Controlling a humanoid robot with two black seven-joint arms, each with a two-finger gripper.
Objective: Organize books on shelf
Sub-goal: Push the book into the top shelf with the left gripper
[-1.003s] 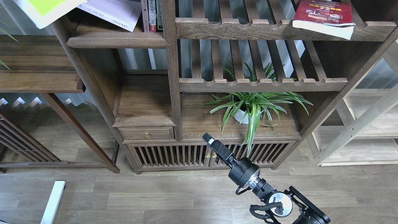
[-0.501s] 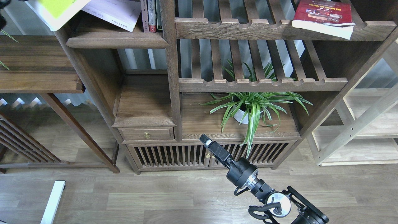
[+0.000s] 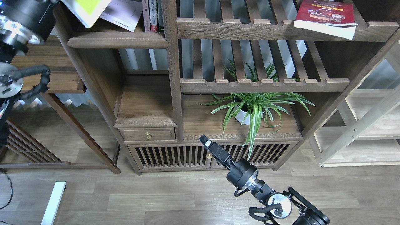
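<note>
My left arm [image 3: 18, 28] comes in at the upper left corner, thick and black with a silver ring. Its far end runs out of the picture at the top, so the left gripper is not visible and I cannot say anything about its jaws. Just beside the arm, the yellow-green book [image 3: 89, 9] sits tilted at the top edge, over the left end of the shelf [image 3: 117, 40]. I cannot tell if something holds this book or if it rests there.

Partly under it lies the pale book [image 3: 123, 14], slanted, with small dark text on the cover, and its lower corner reaches over the flat brown board. To the right of it, a few thin books [image 3: 152, 15] stand upright against the vertical post [image 3: 172, 68] of the bookcase.

The dark red book [image 3: 326, 17] is well apart from the others. It lies flat on the upper slatted rack [image 3: 250, 29] at the right, and its white pages face to the front.

My right gripper [image 3: 204, 140] points up and to the left in front of the low cabinet [image 3: 175, 156], near the small brass knobs. It is seen narrow and dark, and I cannot tell its two fingers apart, so I cannot say if the jaws are apart or together. Nothing is visible in it.

A spider plant [image 3: 254, 106] in a white pot stands on the lower board, under the second slatted rack.
</note>
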